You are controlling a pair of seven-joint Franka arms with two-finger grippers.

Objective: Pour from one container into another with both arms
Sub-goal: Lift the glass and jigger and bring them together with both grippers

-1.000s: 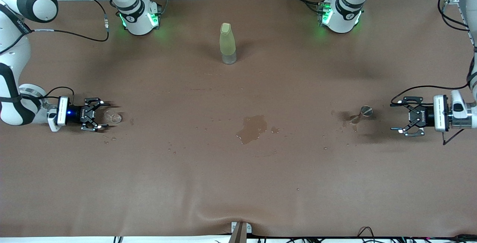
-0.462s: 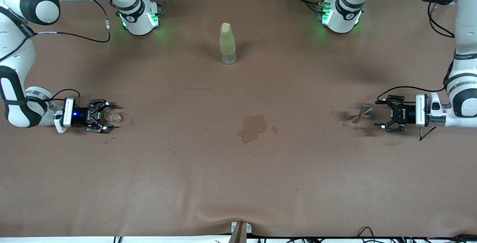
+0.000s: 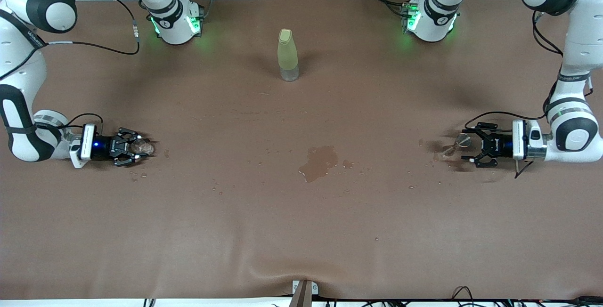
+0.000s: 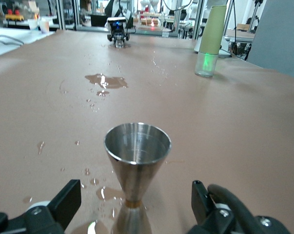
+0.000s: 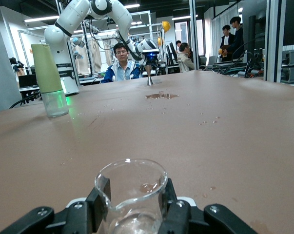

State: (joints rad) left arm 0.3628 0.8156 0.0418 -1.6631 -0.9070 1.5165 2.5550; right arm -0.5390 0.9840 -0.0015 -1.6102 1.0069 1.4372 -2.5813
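The tiny clear cup (image 3: 144, 147) stands on the table at the right arm's end. My right gripper (image 3: 137, 147) lies low around it, fingers (image 5: 100, 199) pressed against both sides of the cup (image 5: 132, 192), shut on it. At the left arm's end the small metal jigger (image 3: 461, 141) stands upright in a wet patch. Its grey conical bowl (image 4: 137, 151) sits between the wide-apart fingers of my left gripper (image 3: 468, 145), which is open and not touching it.
A tall yellow-green bottle (image 3: 288, 55) stands mid-table toward the robots' bases. A puddle (image 3: 319, 162) lies in the middle of the brown table, with droplets scattered near both vessels.
My left gripper slid toward the metal jigger until it straddled it. My right gripper moved onto the clear cup and its fingers narrowed against it.
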